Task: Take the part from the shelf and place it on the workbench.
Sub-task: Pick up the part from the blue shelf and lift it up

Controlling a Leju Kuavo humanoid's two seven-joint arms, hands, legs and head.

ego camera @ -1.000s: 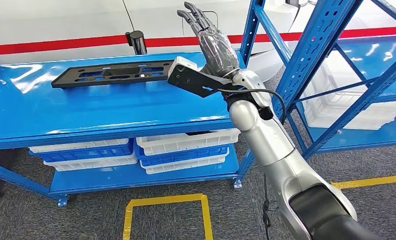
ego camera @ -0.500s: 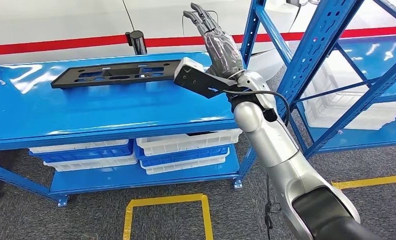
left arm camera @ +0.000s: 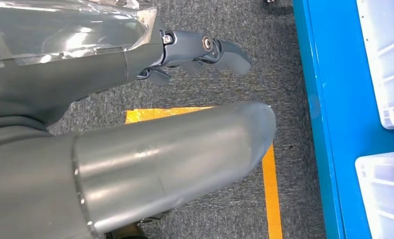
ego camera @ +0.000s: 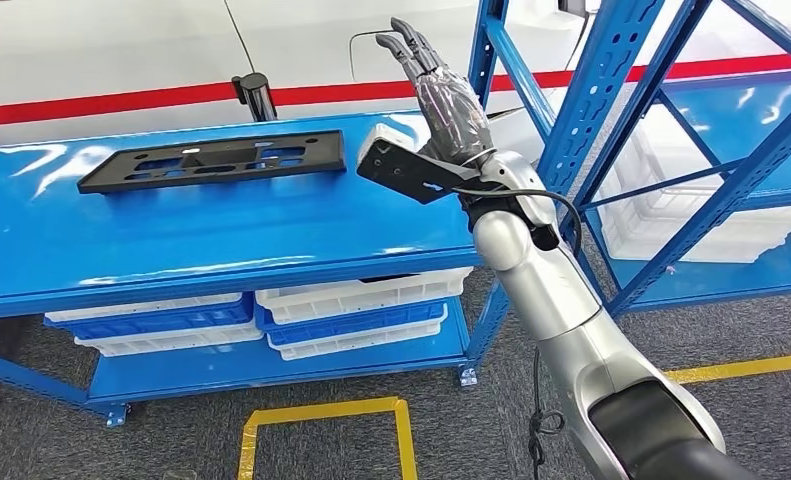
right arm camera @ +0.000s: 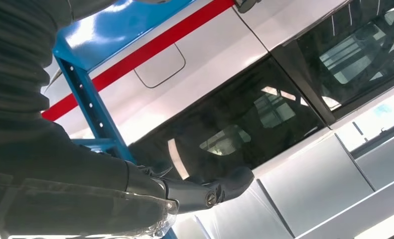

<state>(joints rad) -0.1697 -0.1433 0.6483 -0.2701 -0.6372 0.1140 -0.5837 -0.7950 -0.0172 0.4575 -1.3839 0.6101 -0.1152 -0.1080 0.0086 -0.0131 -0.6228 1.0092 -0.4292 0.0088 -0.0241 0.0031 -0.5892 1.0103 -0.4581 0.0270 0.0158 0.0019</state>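
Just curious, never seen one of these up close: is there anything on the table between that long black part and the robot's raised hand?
In the head view, nothing: bare blue tabletop separates the black part from the right hand.

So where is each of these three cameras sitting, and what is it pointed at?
Head view: high on the body, looking down at the black part on the blue workbench; right hand raised, open.
Left wrist view: behind the hanging left hand, facing carpet and yellow floor line.
Right wrist view: behind the right hand, facing upward at a white vehicle.
Both the head and right wrist views show the red stripe.
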